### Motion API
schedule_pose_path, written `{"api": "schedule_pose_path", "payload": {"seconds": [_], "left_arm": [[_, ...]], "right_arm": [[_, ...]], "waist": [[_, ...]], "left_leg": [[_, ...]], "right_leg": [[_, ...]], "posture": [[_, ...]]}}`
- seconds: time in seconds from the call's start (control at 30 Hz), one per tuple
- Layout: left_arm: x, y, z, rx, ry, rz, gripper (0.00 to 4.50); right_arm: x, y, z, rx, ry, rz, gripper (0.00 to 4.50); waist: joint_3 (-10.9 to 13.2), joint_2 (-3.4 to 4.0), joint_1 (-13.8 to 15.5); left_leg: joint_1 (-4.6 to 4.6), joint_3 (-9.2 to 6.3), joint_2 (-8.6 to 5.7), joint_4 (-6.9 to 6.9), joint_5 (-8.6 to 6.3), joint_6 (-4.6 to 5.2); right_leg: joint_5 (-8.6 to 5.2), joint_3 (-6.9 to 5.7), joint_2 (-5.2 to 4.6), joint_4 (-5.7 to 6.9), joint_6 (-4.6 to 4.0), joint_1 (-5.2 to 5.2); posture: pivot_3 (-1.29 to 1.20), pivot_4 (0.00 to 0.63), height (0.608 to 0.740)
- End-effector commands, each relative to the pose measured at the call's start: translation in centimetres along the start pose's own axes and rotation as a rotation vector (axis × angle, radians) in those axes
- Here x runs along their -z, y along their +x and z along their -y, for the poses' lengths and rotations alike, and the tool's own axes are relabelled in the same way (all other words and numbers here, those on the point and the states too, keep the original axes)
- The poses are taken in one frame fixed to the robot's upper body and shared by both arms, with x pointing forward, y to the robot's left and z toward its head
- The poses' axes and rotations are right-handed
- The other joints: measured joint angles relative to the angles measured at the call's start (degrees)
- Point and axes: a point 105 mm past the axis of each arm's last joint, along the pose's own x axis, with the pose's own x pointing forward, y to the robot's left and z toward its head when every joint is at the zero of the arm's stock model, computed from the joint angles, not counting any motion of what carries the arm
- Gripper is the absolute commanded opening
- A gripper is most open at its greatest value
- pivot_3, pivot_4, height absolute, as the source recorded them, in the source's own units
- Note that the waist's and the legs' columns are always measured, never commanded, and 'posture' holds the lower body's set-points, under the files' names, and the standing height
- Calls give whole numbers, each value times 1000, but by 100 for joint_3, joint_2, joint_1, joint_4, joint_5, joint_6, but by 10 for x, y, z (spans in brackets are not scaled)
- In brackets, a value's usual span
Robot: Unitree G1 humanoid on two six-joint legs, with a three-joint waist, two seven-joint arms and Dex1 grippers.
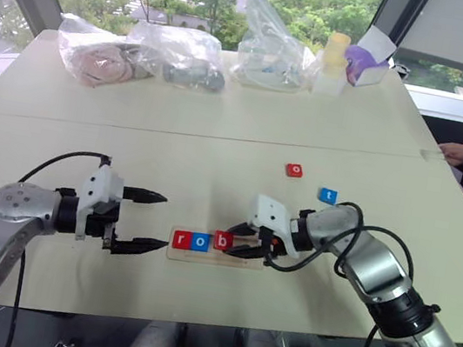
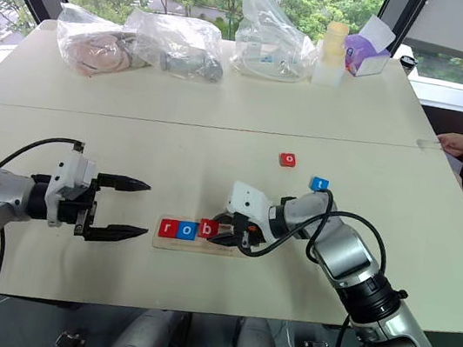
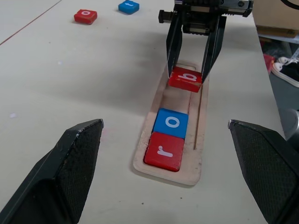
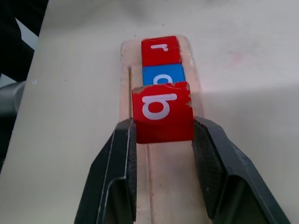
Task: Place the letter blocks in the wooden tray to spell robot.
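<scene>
From the head camera we see the wooden tray (image 1: 239,264) lying on the table (image 1: 218,145), between the two arms. A red r block (image 1: 181,239) and a blue o block (image 1: 200,241) sit side by side at its left end. Our right gripper (image 1: 243,240) is clamped on the red b block (image 1: 222,241), holding it over the tray just beside the blue o. Our left gripper (image 1: 143,222) hangs just off the tray's left end, fingers spread wide, nothing between them. Further out on the table lie a loose red o block (image 1: 294,170) and a blue t block (image 1: 328,195), near each other and well apart from the tray. Plastic bags (image 1: 145,54) crowd the far edge.

Over to the left wrist: we look along the tray, r nearest, then o, then the b tilted up between the right gripper's fingers (image 3: 173,46).

Right wrist now: the b sits squeezed between both pads (image 4: 126,154), its far edge covering part of the blue o, with the r behind that.
</scene>
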Motion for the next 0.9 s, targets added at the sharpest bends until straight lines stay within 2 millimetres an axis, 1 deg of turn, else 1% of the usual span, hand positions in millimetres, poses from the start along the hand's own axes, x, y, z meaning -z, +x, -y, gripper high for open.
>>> {"api": "schedule_pose_path", "payload": {"seconds": [0.03, 0.33, 0.63, 0.67, 0.7, 0.73, 0.83, 0.9], "left_arm": [[-9, -2, 2, -6, 36, 21, 4500], [-9, -1, 1, -21, 35, 23, 4500], [-10, 1, 0, -29, 36, 30, 4500], [-10, 1, 0, -29, 37, 30, 4500], [-10, 1, 0, -29, 37, 30, 4500], [-10, 1, 0, -29, 37, 31, 4500], [-10, 1, -1, -30, 38, 32, 4500], [-10, 1, -1, -31, 39, 32, 4500]], "right_arm": [[-10, 5, 0, -6, -46, 17, 1093], [-6, 11, 6, 5, -44, 8, 1093], [-2, 11, 4, -5, -47, -3, 1093], [-2, 11, 4, -5, -47, -3, 2134], [-2, 11, 4, -5, -47, -2, 2419], [-3, 11, 4, -6, -47, -1, 2975], [-4, 12, 3, -13, -52, 1, 4440], [-5, 12, 2, -15, -56, 3, 4440]], "waist": [[0, 0, -9], [0, 0, -6], [0, 0, -8], [0, 0, -7], [0, 0, -7], [0, 0, -6], [0, 0, -7], [0, 0, -7]], "left_leg": [[0, 0, 0, 0, 0, 0], [0, 0, 0, 0, 0, 0], [0, 1, 0, 0, 0, 0], [0, 1, 0, -1, 0, 0], [0, 1, 0, 0, 0, 0], [0, 1, 0, 0, 0, 0], [0, 1, 0, 0, 0, 0], [0, 1, 0, 0, 0, 0]], "right_leg": [[0, 0, 0, 1, 0, 0], [1, 0, 3, 1, 0, -2], [1, 0, 5, 2, 0, -2], [1, -1, 5, 2, 0, -2], [1, -1, 5, 2, 0, -2], [1, 0, 5, 2, 0, -2], [1, -1, 5, 2, 0, -2], [1, 0, 5, 2, 0, -2]], "posture": [[0, 150, 740], [0, 150, 740], [0, 150, 740], [0, 150, 740], [0, 150, 740], [0, 150, 740], [0, 150, 740], [0, 150, 740]]}}
